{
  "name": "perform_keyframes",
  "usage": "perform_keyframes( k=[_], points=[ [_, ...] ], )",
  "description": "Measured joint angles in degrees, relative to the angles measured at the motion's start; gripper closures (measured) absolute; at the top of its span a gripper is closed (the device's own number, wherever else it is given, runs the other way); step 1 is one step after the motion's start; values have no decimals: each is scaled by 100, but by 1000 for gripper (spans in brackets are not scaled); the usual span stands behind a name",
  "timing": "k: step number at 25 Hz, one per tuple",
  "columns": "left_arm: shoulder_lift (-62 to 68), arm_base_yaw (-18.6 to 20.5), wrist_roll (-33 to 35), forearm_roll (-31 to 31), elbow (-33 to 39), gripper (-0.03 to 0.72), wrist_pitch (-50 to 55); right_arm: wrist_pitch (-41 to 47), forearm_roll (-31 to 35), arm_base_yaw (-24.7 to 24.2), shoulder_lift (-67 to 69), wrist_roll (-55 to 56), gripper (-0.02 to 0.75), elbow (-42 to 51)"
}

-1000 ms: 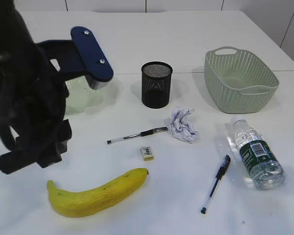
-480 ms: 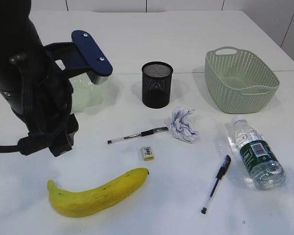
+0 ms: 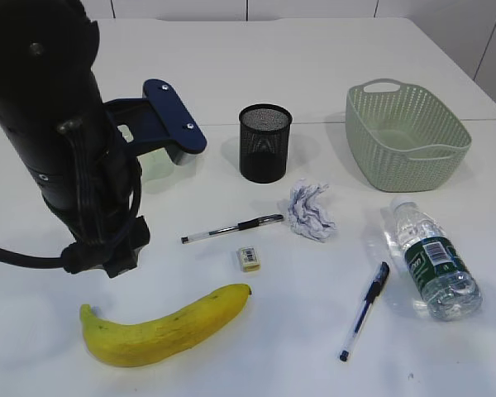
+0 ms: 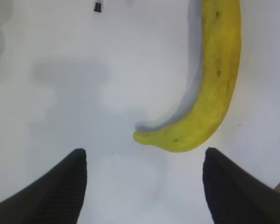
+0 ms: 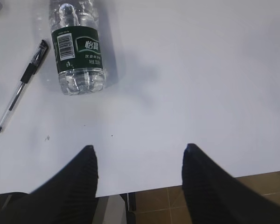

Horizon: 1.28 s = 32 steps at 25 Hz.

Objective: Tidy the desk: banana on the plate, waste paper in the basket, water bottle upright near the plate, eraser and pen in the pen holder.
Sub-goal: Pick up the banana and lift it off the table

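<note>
Your left gripper (image 4: 142,186) hung with jaws apart and empty, the curved yellow banana (image 4: 210,88) lying flat just ahead and slightly right of its fingertips, so a straight descent risked clipping only the tip and rolling it away.

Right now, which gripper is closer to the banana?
Left. The left gripper hovers open just off the banana tip. The right gripper is over bare table by the water bottle, far side from the banana.
</note>
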Motion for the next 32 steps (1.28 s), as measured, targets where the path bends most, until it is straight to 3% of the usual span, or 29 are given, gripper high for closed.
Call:
perform_keyframes(
  k=[32],
  points=[
    [597, 0, 55, -22, -4, 137, -175, 0, 0, 0, 0, 0, 307, 0]
  ],
)
